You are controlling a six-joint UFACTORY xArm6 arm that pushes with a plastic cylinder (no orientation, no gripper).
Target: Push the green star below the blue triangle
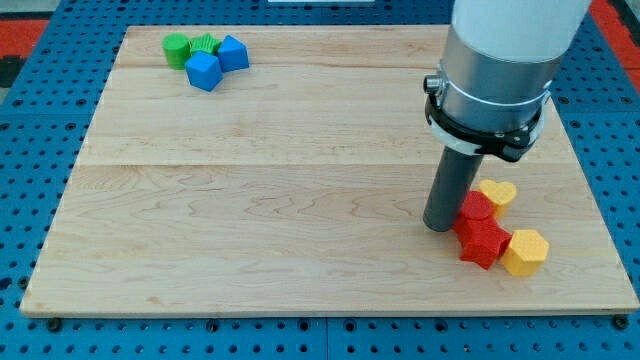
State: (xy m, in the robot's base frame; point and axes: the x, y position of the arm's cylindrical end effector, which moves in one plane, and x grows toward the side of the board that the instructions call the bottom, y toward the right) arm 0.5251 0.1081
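1. Up at the view's top left, where the board's far corner lies, sits the green star (pixel 205 43), wedged in a tight cluster of four blocks.
2. Just to its left, touching or nearly so, is a green round block (pixel 177 49).
3. On the star's right sits one blue block (pixel 233 52), angular, possibly the triangle, though the shape is hard to make out from here.
4. Below the star, towards the view's bottom, a second blue block (pixel 203 71) looks like a cube and presses against its blue neighbour.
5. Well apart from all that, over at the view's lower right, my tip (pixel 438 228) is planted on the wooden board (pixel 280 200), right against the left side of a red block (pixel 477 208).
6. Just below that one lies a red star-like block (pixel 484 243).
7. A yellow heart-shaped block (pixel 498 193) rests beside the upper red one, and a second yellow block (pixel 525 251) sits to the right of the lower red.
8. Jaws? None on this rig, only the straight dark rod, so no jaw state to call.
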